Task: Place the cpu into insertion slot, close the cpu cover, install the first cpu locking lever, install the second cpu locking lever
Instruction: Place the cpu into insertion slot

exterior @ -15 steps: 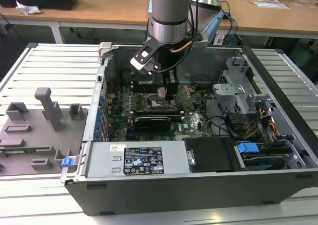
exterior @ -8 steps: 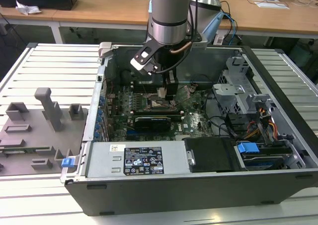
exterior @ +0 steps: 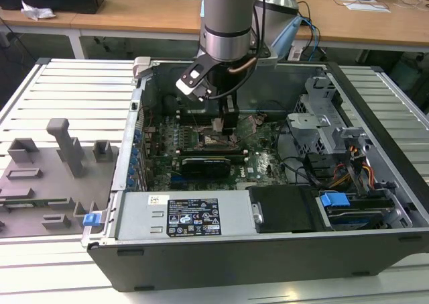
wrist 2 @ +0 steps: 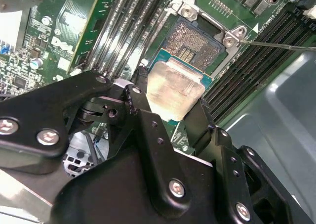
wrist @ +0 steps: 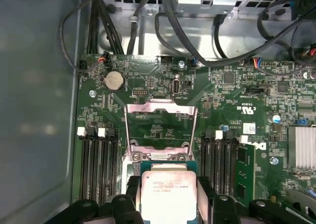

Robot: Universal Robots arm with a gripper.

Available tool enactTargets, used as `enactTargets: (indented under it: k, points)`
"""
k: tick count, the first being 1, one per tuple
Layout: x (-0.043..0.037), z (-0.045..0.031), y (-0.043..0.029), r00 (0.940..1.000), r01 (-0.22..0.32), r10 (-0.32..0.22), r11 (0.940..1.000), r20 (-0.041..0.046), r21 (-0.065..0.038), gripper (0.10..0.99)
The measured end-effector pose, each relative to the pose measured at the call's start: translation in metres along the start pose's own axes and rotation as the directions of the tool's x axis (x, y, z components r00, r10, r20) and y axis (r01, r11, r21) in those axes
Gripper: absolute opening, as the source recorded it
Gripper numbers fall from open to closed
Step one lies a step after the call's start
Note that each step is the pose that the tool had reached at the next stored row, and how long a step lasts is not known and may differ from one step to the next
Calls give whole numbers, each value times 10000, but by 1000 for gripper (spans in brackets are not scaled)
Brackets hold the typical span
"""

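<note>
My gripper (wrist 2: 173, 99) is shut on the cpu (wrist 2: 175, 88), a flat square chip with a silvery top, pinched at two opposite edges by the black fingers (wrist 2: 139, 83). The chip hangs just above and to one side of the insertion slot (wrist 2: 195, 41), whose glinting pin field lies bare. In the first wrist view the cpu (wrist: 168, 194) sits between the fingers, and the cpu cover (wrist: 160, 108) beyond it is swung open as a silver frame. In the exterior view the gripper (exterior: 224, 126) reaches down inside the computer case over the insertion slot (exterior: 216, 141).
Long black memory slots (wrist: 98, 164) flank the socket on both sides. A thin metal lever rod (wrist 2: 276, 46) sticks out past one socket corner. Cables (wrist: 163, 26) hang beyond the motherboard (exterior: 261, 160). The case walls (exterior: 134, 136) and a drive cage (exterior: 322, 123) close in the space.
</note>
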State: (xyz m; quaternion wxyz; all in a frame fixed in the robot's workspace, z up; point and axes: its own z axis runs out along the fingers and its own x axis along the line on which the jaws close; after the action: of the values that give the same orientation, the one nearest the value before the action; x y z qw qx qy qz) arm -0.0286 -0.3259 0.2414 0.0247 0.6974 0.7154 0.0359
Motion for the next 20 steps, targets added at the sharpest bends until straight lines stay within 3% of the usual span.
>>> enactTargets:
  k: [2, 4, 10, 20]
  points:
    - [0, 15, -26, 10000, -50, 50, 10000, 8, 1, 537]
    - [2, 32, -44, 9991, -428, 428, 9991, 39, -5, 537]
    - [28, 108, -130, 9989, -461, 461, 9989, 44, -6, 537]
    - [62, 295, -164, 9989, -469, 469, 9989, 47, -7, 537]
